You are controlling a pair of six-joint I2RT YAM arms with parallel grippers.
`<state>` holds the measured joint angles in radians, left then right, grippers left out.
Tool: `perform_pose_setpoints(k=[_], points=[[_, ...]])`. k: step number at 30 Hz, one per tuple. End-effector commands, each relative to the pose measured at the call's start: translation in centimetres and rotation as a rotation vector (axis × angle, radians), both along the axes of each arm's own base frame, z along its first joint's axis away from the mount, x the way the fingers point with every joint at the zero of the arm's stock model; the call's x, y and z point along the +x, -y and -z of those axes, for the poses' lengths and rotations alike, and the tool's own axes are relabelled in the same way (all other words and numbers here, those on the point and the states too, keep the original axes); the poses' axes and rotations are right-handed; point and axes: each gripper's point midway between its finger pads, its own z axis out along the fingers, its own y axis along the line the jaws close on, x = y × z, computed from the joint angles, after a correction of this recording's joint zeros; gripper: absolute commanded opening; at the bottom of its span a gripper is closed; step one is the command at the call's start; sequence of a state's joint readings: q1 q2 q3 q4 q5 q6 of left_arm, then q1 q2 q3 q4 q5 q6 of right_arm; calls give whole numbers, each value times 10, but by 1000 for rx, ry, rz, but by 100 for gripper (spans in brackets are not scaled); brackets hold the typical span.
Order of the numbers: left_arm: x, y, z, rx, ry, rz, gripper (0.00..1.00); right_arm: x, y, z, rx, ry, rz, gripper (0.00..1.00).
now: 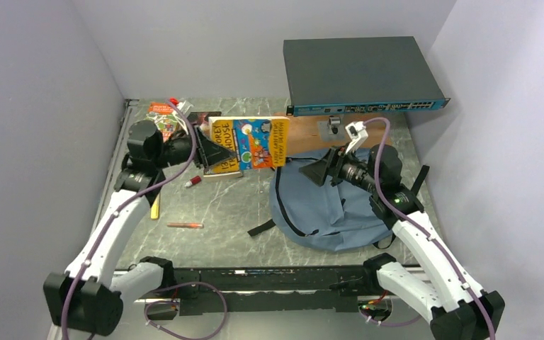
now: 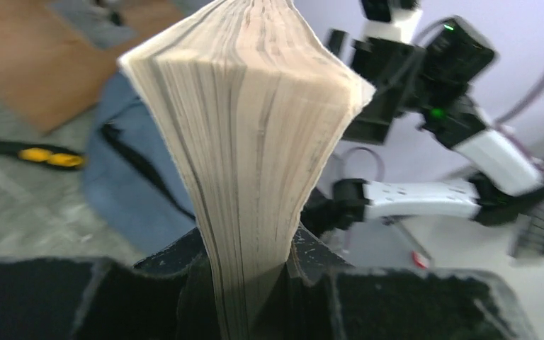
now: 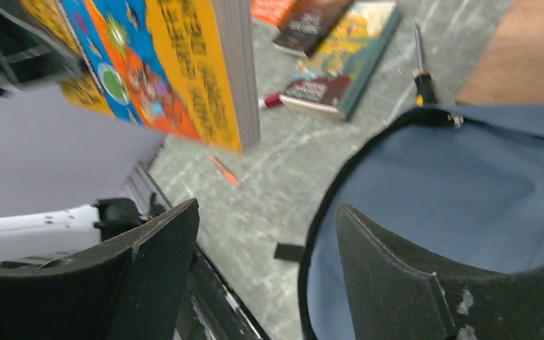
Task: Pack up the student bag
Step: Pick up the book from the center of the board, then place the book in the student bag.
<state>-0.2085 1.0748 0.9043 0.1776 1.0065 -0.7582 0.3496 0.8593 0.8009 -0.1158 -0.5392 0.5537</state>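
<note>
One book (image 1: 249, 142) hangs mid-air at 11 o'clock, clamped in our left gripper (image 1: 209, 150). The student bag (image 1: 329, 205) lies at 4 o'clock w/ our right gripper (image 1: 319, 172) spread wide above it. We judge nothing's packed yet; other books (image 1: 163, 117) wait at 10.

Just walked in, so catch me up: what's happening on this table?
The left claw is shut on a thick yellow-and-blue paperback book, held above the table beside the dusty blue-grey fabric backpack. The right claw hangs open over the backpack, holding nothing. The book is not yet packed.
</note>
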Motion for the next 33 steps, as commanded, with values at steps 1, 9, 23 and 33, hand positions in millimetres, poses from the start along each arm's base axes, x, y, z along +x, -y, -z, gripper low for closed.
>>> perform_pose_setpoints(k=[1, 9, 23, 33], points=[[5, -51, 26, 341, 120, -281, 0, -14, 0, 43, -149, -53, -3, 73], [7, -102, 23, 360, 110, -660, 0, -24, -51, 106, -350, -165, -7, 66], [13, -60, 57, 212, -106, -462, 0, -6, -60, 153, -534, -187, 48, 38], [2, -52, 68, 214, -156, -396, 0, -6, -41, 133, -548, -174, 127, 0]])
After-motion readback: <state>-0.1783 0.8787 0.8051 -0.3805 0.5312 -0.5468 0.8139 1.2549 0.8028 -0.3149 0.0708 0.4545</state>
